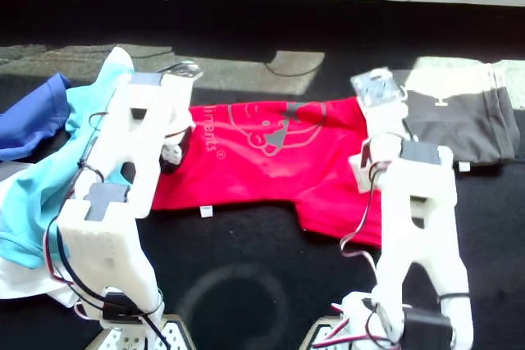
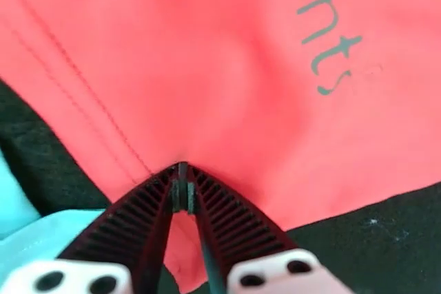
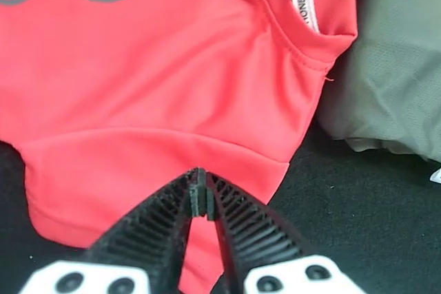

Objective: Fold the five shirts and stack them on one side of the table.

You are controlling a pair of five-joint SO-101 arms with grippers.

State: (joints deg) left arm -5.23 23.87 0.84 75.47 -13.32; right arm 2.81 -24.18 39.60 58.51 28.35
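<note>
A red shirt [image 1: 262,161] with a grey print lies spread flat across the middle of the black table. My left gripper [image 2: 180,194] is shut, its tips pinching the puckered red shirt [image 2: 241,67] near the hem; from above, that left gripper [image 1: 172,153] sits at the shirt's left edge. My right gripper [image 3: 200,199] is shut and empty above the red shirt [image 3: 138,67] at the sleeve, just below the collar. In the high view the right gripper [image 1: 365,170] is at the shirt's right side.
A folded grey shirt [image 1: 459,120] lies at the back right, touching the red collar; it is the grey shirt [image 3: 400,67] beside my right gripper. Cyan [image 1: 41,178], blue [image 1: 33,116] and white [image 1: 16,280] shirts are heaped at the left. The black table front [image 1: 246,276] is bare.
</note>
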